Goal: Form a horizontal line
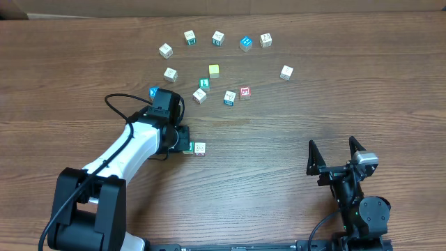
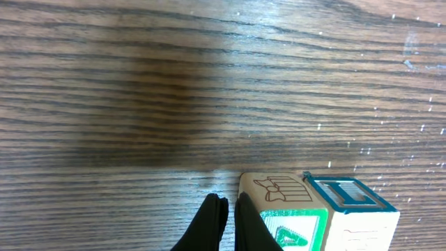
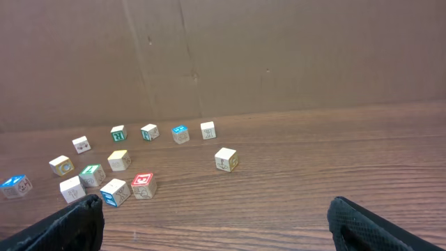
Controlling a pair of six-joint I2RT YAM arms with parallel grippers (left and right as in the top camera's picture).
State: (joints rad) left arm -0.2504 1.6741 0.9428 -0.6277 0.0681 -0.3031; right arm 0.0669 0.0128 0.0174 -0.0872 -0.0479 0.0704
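Small wooden letter blocks lie scattered on the brown table (image 1: pixel 279 139). My left gripper (image 1: pixel 184 144) is shut and empty. In the left wrist view its fingers (image 2: pixel 224 213) press against the left side of a green-faced block (image 2: pixel 282 209). A block with a blue letter on its side sits touching that block's right side. In the overhead view this pair (image 1: pixel 197 148) sits side by side at mid-table. My right gripper (image 1: pixel 336 157) is open and empty near the front right, far from the blocks; its jaws (image 3: pixel 216 213) frame bare table.
Several loose blocks form a loose arc at the back: a yellow block (image 1: pixel 214 70), a blue block (image 1: pixel 245 43), a red-faced block (image 1: pixel 244 92), a lone one to the right (image 1: pixel 286 72), and a blue one by my left arm (image 1: pixel 155 91). A brown wall (image 3: pixel 244 56) stands behind.
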